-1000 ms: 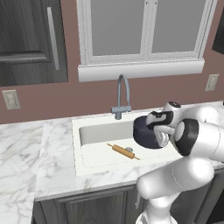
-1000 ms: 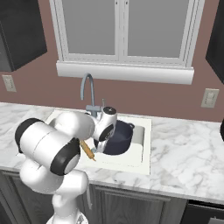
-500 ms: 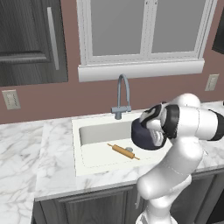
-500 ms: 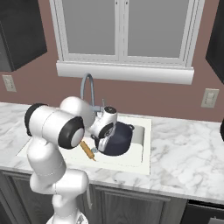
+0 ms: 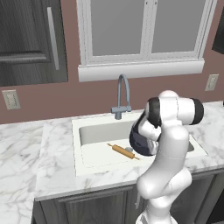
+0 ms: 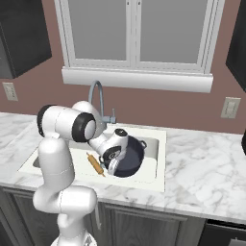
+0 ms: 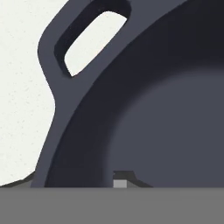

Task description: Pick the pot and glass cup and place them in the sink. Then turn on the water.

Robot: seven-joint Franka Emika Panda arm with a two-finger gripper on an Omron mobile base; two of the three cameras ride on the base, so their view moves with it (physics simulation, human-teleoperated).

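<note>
Right base view: the pot (image 6: pixel 129 157) is seen inside the sink (image 6: pixel 160 158), right of a rolling pin (image 6: pixel 95 165), with the gripper (image 6: pixel 113 166) at its near rim. Whether the jaws are released cannot be told. A half-released rim could be dragged upward on retreat.

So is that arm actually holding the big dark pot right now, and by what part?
It cannot be told. The gripper is at the rim of the pot, which is in the sink, but a grip isn't visible.
</note>
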